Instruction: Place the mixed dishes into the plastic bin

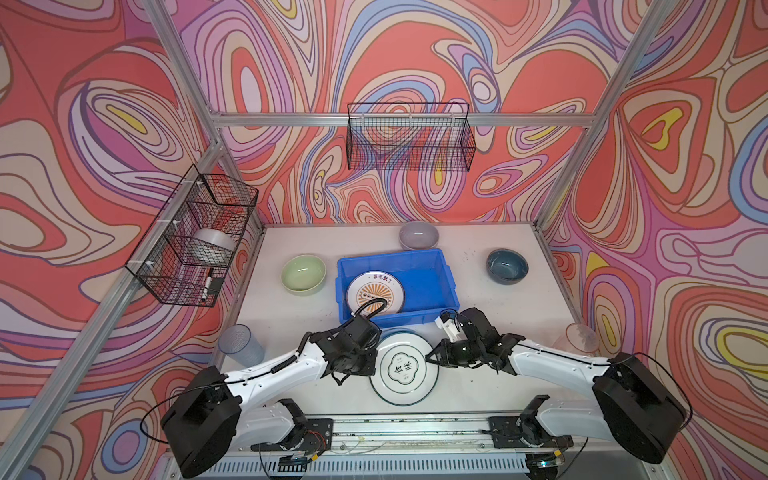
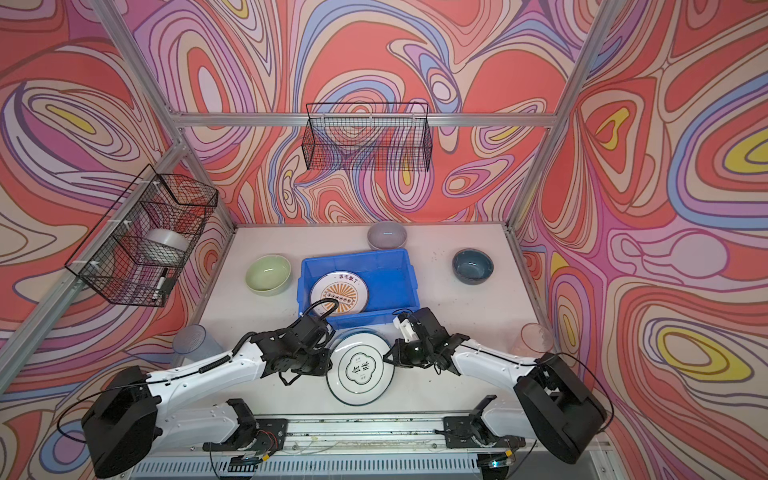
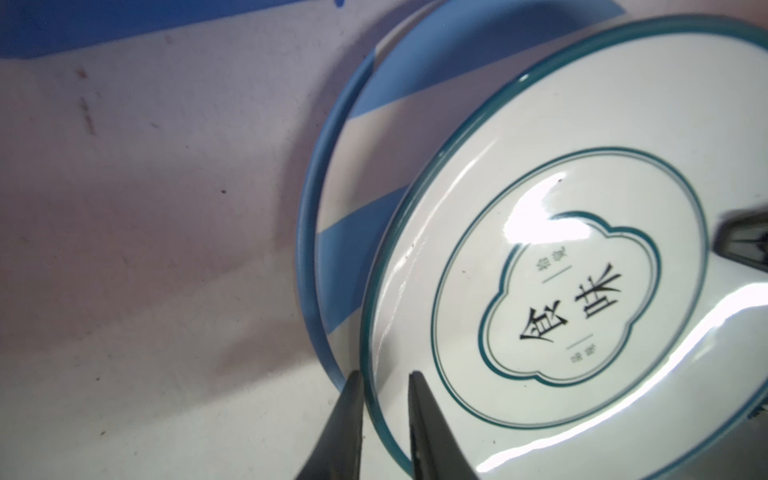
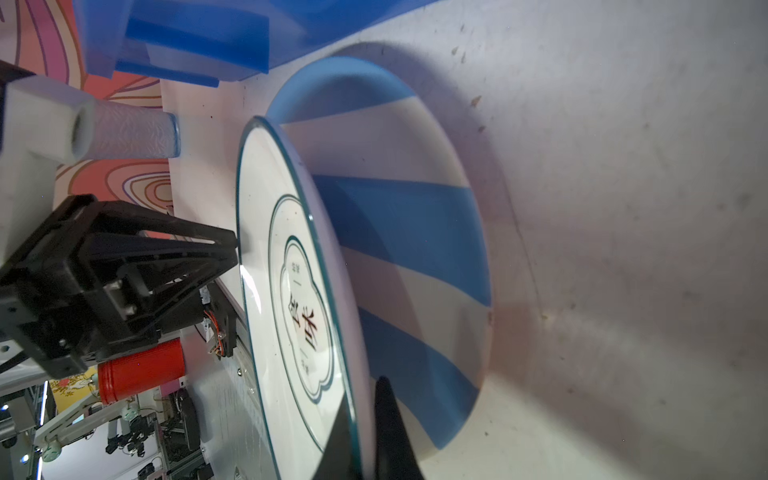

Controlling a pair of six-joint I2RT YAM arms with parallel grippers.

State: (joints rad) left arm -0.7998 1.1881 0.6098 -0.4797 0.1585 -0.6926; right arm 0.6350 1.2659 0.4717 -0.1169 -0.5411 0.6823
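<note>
A green-rimmed plate (image 1: 404,370) (image 2: 360,370) (image 3: 582,291) (image 4: 282,332) is tilted up off a blue-white striped plate (image 3: 353,166) (image 4: 407,232) just in front of the blue plastic bin (image 1: 390,255) (image 2: 353,255). My right gripper (image 1: 430,359) (image 4: 365,390) is shut on the green-rimmed plate's right rim. Across from it, my left gripper (image 1: 375,368) (image 3: 384,374) straddles the left rim, its fingers slightly apart. An orange sunburst plate (image 1: 375,292) lies in the bin.
Around the bin sit a pale green bowl (image 1: 303,274), a lilac bowl (image 1: 419,235) and a teal bowl (image 1: 507,266). A blue tumbler (image 1: 241,345) stands front left, a pink tumbler (image 1: 582,338) front right. Black wire baskets (image 1: 409,137) (image 1: 195,237) hang on the walls.
</note>
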